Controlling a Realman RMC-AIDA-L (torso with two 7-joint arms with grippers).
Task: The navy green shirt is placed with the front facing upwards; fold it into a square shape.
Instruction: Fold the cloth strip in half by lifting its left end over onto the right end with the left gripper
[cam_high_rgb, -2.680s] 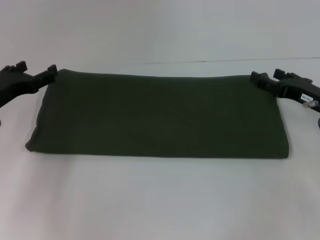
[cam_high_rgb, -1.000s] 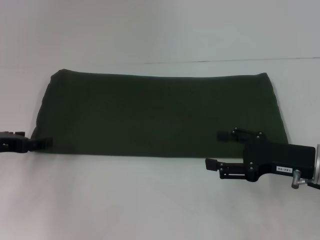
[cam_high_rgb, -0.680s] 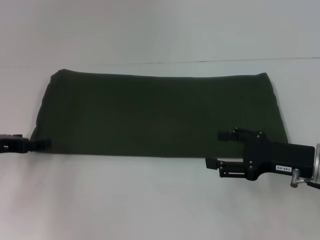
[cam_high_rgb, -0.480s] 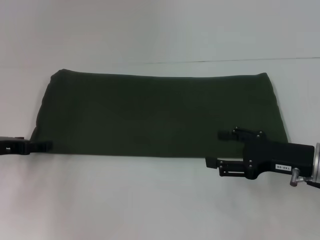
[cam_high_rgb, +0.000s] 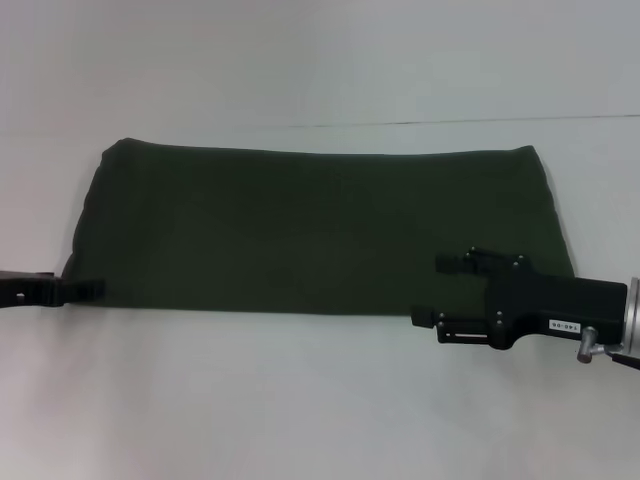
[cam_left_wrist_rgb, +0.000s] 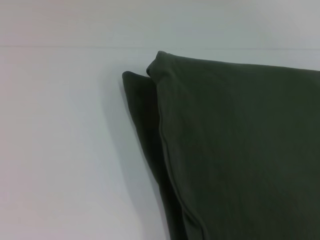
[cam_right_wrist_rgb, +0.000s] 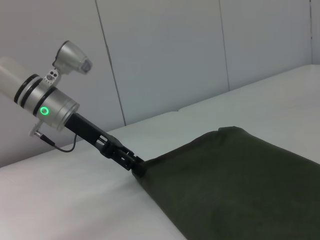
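Head view: navy green shirt (cam_high_rgb: 320, 230) flat on white table (cam_high_rgb: 320, 400), folded to a wide band, long edges running left-right, no print visible. Left pincer (cam_high_rgb: 88, 289) low at shirt's near-left corner, tip touching the cloth edge; whether clamped on the fabric, can't tell. Right pincer (cam_high_rgb: 438, 290) at near edge towards shirt's right end, released, jaws apart: one finger over the cloth, other just off the near edge above bare table. Nothing gripped there.

Left wrist view: shirt corner (cam_left_wrist_rgb: 159, 62) close up, two stacked layers w/ lower one (cam_left_wrist_rgb: 137, 95) peeking out beside the top one, seam along the edge. Own fingers not shown.

Right wrist view: shirt (cam_right_wrist_rgb: 240, 185) spread across table (cam_right_wrist_rgb: 75, 200); left arm w/ green ring light (cam_right_wrist_rgb: 45, 111) reaching down, left pincer (cam_right_wrist_rgb: 134, 164) touching far corner of the cloth, tip dark against fabric, state can't tell.
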